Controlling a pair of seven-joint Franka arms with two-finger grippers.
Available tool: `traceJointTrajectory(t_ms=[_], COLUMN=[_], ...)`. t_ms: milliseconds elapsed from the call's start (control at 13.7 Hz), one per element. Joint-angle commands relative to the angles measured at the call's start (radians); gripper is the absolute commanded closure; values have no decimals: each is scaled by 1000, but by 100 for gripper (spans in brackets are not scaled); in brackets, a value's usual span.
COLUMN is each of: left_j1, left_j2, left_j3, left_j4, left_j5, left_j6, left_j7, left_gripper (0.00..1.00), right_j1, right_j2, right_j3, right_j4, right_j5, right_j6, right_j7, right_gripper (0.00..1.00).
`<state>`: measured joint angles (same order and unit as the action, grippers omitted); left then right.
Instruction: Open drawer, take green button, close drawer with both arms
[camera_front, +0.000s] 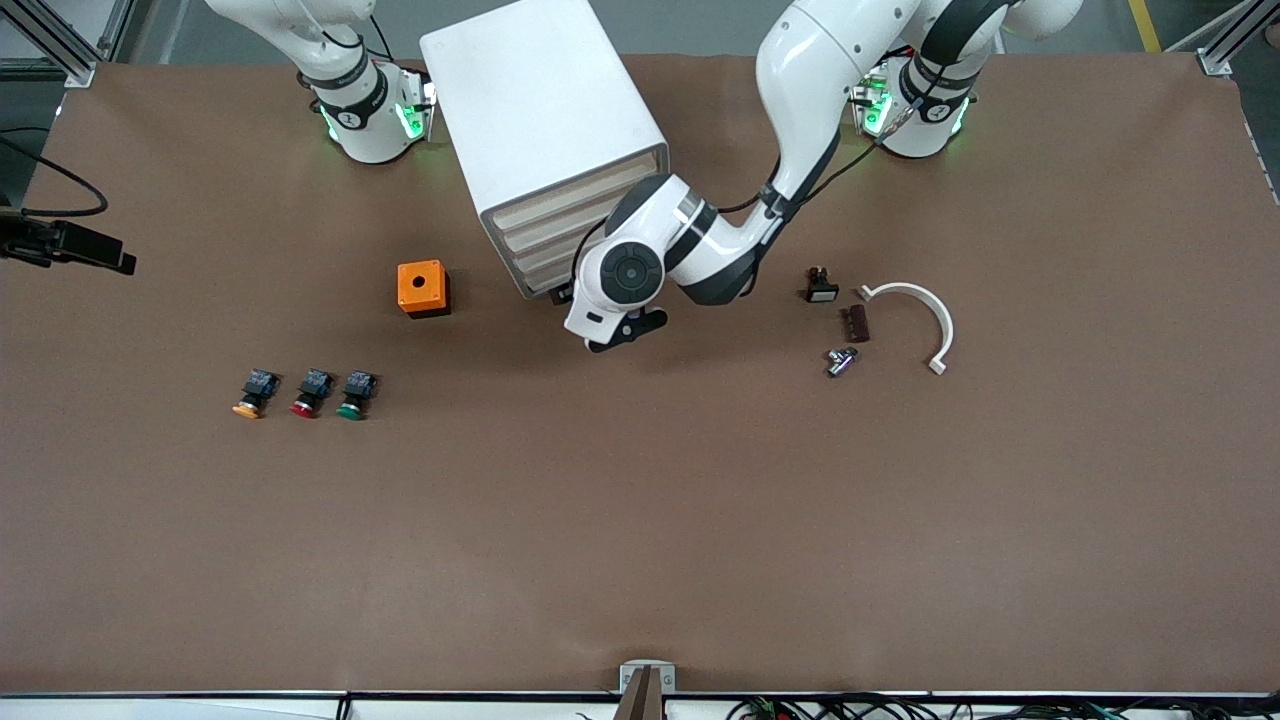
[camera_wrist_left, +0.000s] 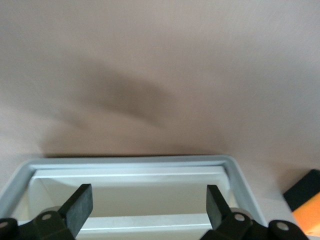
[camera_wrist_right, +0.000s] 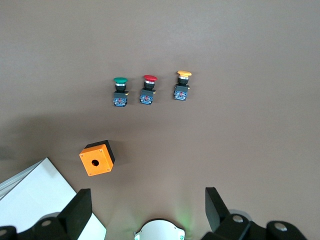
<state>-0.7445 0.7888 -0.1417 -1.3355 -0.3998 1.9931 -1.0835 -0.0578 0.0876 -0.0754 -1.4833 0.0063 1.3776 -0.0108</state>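
Observation:
The white cabinet (camera_front: 545, 110) stands near the robots' bases, and its cream drawer (camera_front: 548, 272) fronts all look shut in the front view. My left gripper (camera_front: 600, 330) hovers just in front of the lowest drawer, mostly hidden under its own wrist. In the left wrist view the left gripper (camera_wrist_left: 149, 207) is open, with the cabinet's rim (camera_wrist_left: 130, 161) and a cream front (camera_wrist_left: 145, 204) between its fingers. The green button (camera_front: 352, 395) (camera_wrist_right: 120, 90) lies on the table toward the right arm's end. My right gripper (camera_wrist_right: 145, 210) waits open, high above the table and at the edge of the front view.
A red-capped button (camera_front: 312, 392) and an orange-capped one (camera_front: 255, 393) lie beside the green button. An orange box (camera_front: 422, 288) sits beside the cabinet. Toward the left arm's end lie a white curved clip (camera_front: 925, 315), a dark block (camera_front: 856, 323) and small metal parts (camera_front: 842, 361).

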Motion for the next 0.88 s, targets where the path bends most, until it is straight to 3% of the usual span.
traceJointTrajectory(t_ms=[0,802], left_j1=[45,327], left_j2=[-62,-152], left_j3=[-2,-2], left_j4=[-19,-24], left_j5=[80,249], left_j6=[-2,-10], left_j7=[-6,-9], left_gripper=[0,0], right_j1=[-28,-20], right_j2=[7,31], right_j3=[14,14], right_j4=[21,139], right_j5=[1,-14], right_j6=[-12,-15], right_j7=[-2,0], right_gripper=[0,0])
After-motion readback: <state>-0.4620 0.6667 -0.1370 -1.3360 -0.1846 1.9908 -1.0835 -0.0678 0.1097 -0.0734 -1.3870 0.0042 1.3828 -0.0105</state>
